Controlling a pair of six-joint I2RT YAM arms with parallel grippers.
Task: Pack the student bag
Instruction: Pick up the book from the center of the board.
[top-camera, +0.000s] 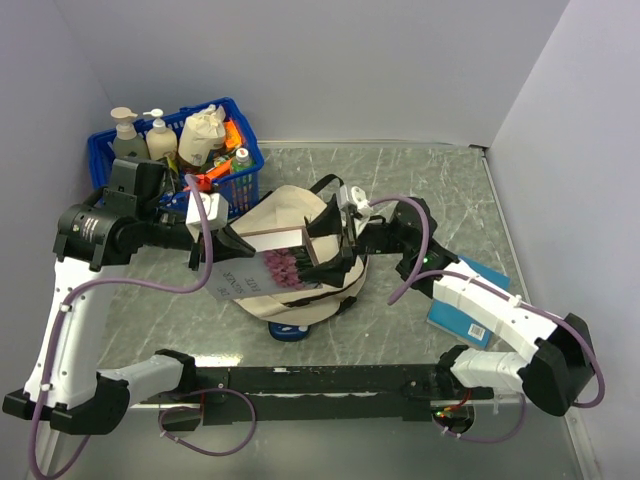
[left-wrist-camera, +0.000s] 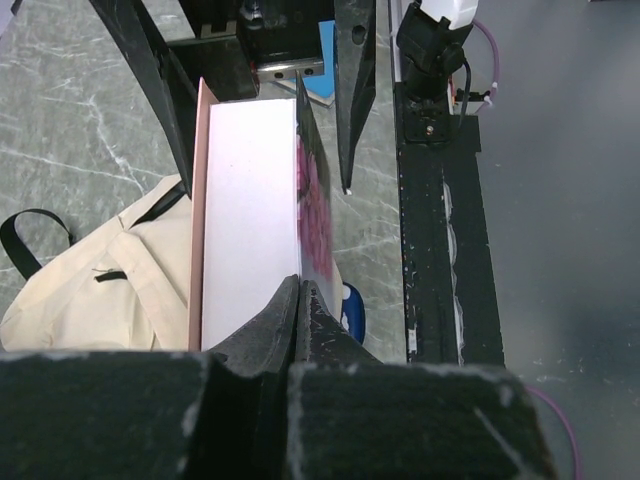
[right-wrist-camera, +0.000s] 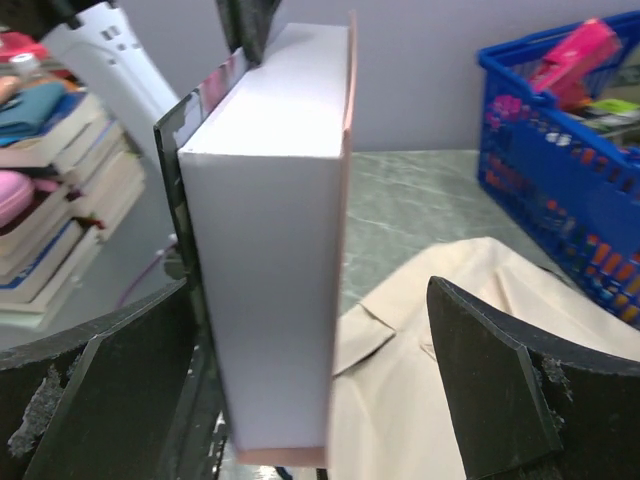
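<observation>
Nearest us, at 6 o'clock, a small blue object (top-camera: 283, 331) peeks out from under the bag's near edge; we cannot tell what it is. At 4 o'clock a blue book (top-camera: 468, 300) lies flat on the table (top-camera: 420, 190) beside the right arm, not yet packed.

At the centre sits the student bag (top-camera: 290, 205), cream and slumped, with a black strap looping out toward 12 o'clock. We cannot tell whether its mouth is open. Over it hangs a thick book (top-camera: 285, 262) with a pink-flowered cover, held above the fabric. The left gripper (top-camera: 232, 243) comes in from 9 o'clock with its jaws pinched tight on the book, and in its wrist view the fingers (left-wrist-camera: 265, 335) meet at the flowered-cover side. The right gripper (top-camera: 335, 240) comes in from 3 o'clock with its jaws spread wide, straddling the book's other end. One finger (right-wrist-camera: 110, 400) lies close against the cover and the other stands well apart, so it grips nothing.

Farther off, at 11 o'clock, the blue basket (top-camera: 250, 150) holds bottles.

We judge the packing to be at an early stage. We see nothing inside the bag yet, this book has to go down into it, and the blue book waits. A stack of books (right-wrist-camera: 60, 220) in the right wrist view may wait too.
</observation>
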